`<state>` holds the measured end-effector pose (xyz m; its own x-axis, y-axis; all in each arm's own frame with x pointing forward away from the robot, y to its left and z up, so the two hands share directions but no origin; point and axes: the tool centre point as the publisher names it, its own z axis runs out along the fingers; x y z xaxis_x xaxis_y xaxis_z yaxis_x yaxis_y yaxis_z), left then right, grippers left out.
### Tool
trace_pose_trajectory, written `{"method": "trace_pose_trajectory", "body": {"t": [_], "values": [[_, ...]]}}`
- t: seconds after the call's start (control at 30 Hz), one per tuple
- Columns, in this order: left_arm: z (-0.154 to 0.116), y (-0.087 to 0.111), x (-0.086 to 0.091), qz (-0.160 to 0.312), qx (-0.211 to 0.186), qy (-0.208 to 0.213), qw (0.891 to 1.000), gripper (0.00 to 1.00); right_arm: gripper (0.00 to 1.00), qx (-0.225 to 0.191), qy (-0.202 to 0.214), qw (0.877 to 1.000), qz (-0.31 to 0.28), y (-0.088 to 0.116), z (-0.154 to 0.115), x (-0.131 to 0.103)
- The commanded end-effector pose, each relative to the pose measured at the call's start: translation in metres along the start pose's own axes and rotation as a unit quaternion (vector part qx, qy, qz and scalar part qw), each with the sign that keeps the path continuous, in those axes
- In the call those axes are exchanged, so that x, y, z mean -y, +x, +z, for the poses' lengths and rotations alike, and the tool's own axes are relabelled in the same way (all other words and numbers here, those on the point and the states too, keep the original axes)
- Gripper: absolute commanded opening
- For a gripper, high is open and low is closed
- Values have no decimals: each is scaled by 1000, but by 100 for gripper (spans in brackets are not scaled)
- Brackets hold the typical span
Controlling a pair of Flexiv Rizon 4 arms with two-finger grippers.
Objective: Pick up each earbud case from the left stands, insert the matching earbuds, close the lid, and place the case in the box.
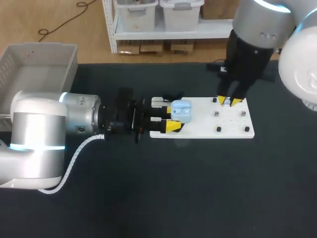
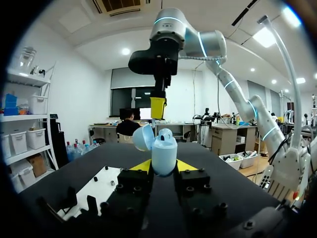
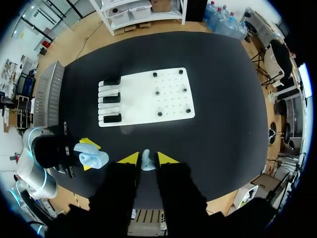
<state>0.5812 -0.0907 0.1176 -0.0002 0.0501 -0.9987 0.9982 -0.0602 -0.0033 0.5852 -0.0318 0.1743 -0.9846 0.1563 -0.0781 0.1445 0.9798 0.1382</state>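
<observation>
Quick look at where we're at. Our left gripper (image 2: 163, 166) is clamped on the light-blue earbud case (image 2: 164, 154), with one yellow tip pressed against each side of its lower half. The case stands upright between the fingers, and its lid (image 2: 142, 137) is swung open and tipped off to one side.

Our right gripper (image 1: 229, 101) points straight down. Its tips are nearly together, pinching a small pale earbud (image 3: 147, 160) that sits right between them. Seen from the left gripper, it hangs ahead of and above the case, apart from it and not touching.

As for room, the white board (image 1: 233, 121) lies flat on the black table (image 1: 198, 193) below both grippers. From overhead, the case sits over the board's end nearest the left gripper, and the right gripper is above the far end, among the little pegs (image 1: 218, 129). Three dark stands (image 3: 111, 99) line the board's edge on the left gripper's side. The table runs on well past the board on every side.

The grey box (image 1: 44, 47) sits behind the left gripper, beside that arm at the table's corner. It's well apart from both grippers and the board.
</observation>
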Motion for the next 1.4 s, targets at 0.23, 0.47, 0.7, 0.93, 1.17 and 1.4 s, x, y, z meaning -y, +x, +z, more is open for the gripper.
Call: {"method": "trace_pose_trajectory", "body": {"t": [0.23,0.47,0.7,0.93,1.17,1.4], "values": [[0,1,1,2,2,-2,1000,0,0,-1,20,998,-52,0,-8,-14],[0,1,1,2,2,-2,1000,0,0,-3,38,992,-118,9,-20,-33],[0,1,1,2,2,-2,1000,0,0,-10,36,986,-161,12,-21,-60],[0,1,1,2,2,-2,1000,0,0,-8,33,982,-185,14,-25,-81],[0,1,1,2,2,-2,1000,0,0,-11,38,982,-185,21,-22,-94],[0,1,1,2,2,-2,1000,0,0,-8,48,984,-172,27,-9,-101]]}}
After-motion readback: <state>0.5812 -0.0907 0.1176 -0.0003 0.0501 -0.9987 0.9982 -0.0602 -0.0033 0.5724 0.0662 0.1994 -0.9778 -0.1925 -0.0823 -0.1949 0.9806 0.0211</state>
